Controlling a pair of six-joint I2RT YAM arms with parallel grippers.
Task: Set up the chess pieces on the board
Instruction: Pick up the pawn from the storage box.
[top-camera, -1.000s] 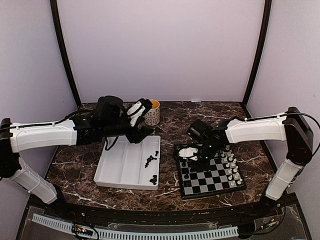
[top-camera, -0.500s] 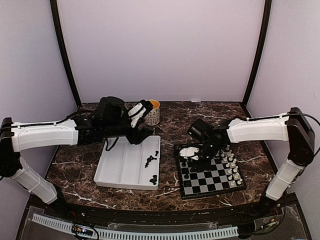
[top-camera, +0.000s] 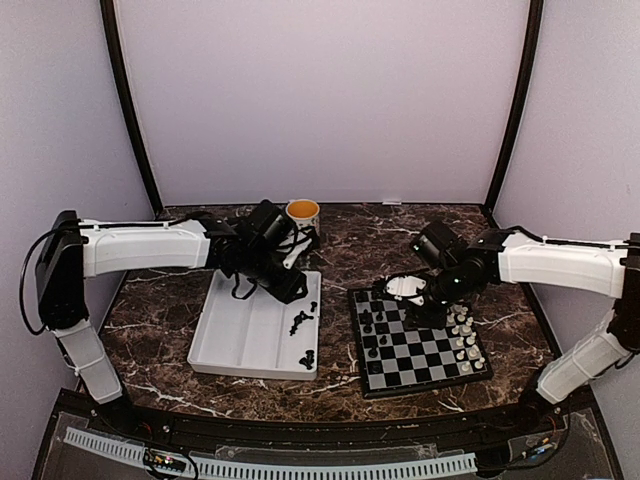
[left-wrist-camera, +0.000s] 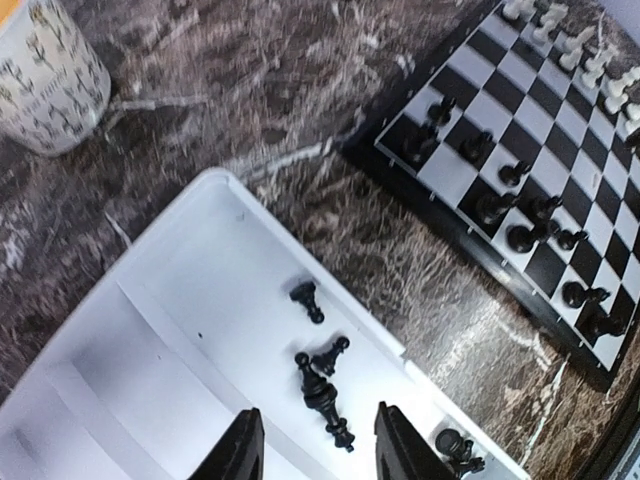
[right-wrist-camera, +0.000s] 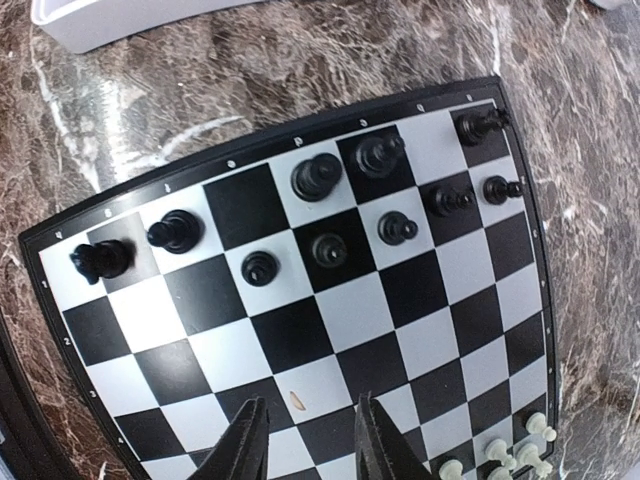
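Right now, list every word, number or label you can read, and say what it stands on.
No text reads clearly in any view.
White marks along the rim of the board: too small to read.
Dark print on the mug: too blurred to tell letters from pattern.

White-shelled left arm and white-shelled right arm reach inward, black two-finger left gripper and black two-finger right gripper pointing downward, jaws parted, empty.

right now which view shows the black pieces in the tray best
Left wrist: the black pieces lie close and sharp in the tray. Top external shows them as tiny dark specks; right wrist catches only a tray corner, none of those pieces.
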